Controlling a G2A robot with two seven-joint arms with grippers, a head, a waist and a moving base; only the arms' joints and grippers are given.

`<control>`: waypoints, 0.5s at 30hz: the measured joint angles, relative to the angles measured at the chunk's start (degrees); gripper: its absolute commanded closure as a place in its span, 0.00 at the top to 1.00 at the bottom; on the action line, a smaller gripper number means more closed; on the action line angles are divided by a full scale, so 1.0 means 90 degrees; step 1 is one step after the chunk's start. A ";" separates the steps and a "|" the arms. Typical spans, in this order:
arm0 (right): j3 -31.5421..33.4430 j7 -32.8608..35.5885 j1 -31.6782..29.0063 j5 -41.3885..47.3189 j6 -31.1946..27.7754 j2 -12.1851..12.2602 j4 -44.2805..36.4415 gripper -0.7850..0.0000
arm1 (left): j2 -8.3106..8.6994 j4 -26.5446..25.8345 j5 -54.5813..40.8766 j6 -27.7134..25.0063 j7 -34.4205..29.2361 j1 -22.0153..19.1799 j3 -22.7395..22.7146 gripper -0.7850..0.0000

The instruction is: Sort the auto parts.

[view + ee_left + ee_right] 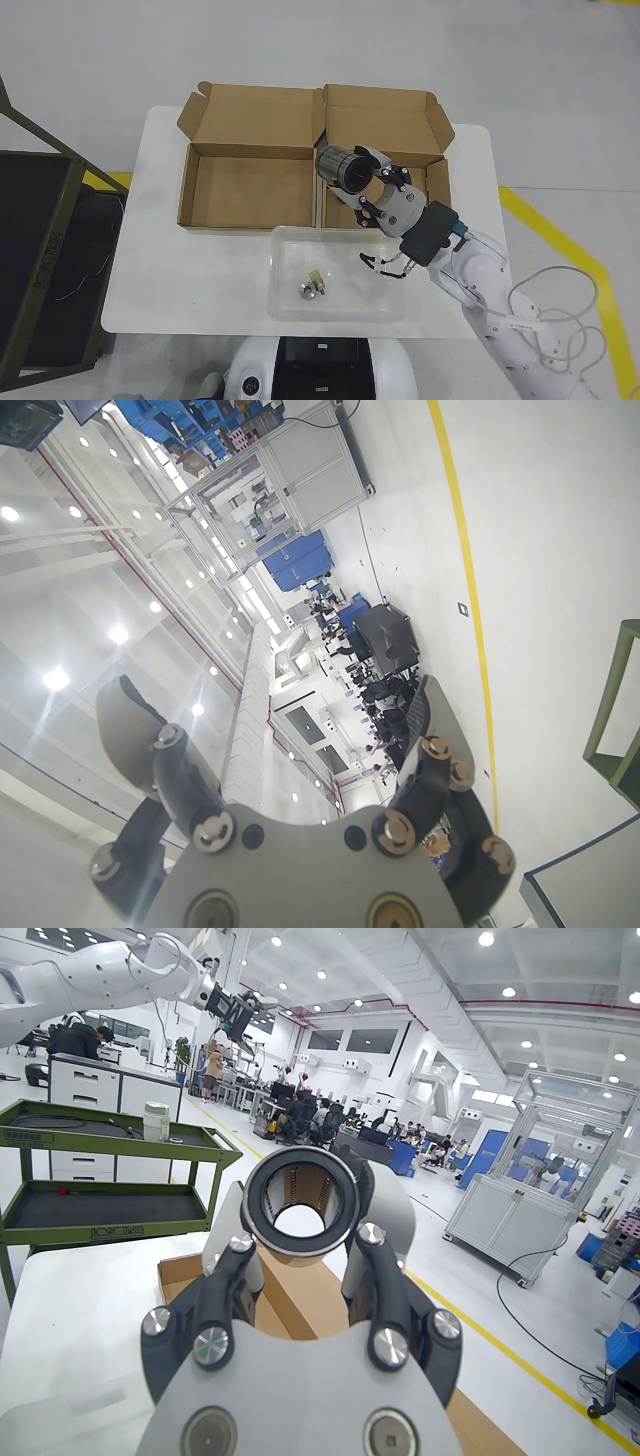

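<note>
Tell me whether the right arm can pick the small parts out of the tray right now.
Probably not yet: the right claw is shut on the bearing. The parts lie uncovered in the tray near it, so the way looks free once it lets go.
</note>
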 measured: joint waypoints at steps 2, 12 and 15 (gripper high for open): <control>0.0000 0.0000 0.0000 0.0000 0.0000 0.0000 0.0000 0.00 | 0.0000 0.0000 0.0000 0.0000 0.0000 0.0000 0.0000 1.00; 0.0067 0.0343 -0.0162 0.0132 -0.0044 -0.0001 0.0179 0.00 | 0.0000 0.0000 0.0000 0.0000 0.0000 0.0000 0.0000 1.00; 0.0169 0.0569 -0.0206 0.0181 -0.0133 0.0010 0.0421 0.00 | 0.0000 0.0000 0.0000 0.0000 0.0000 0.0000 0.0000 1.00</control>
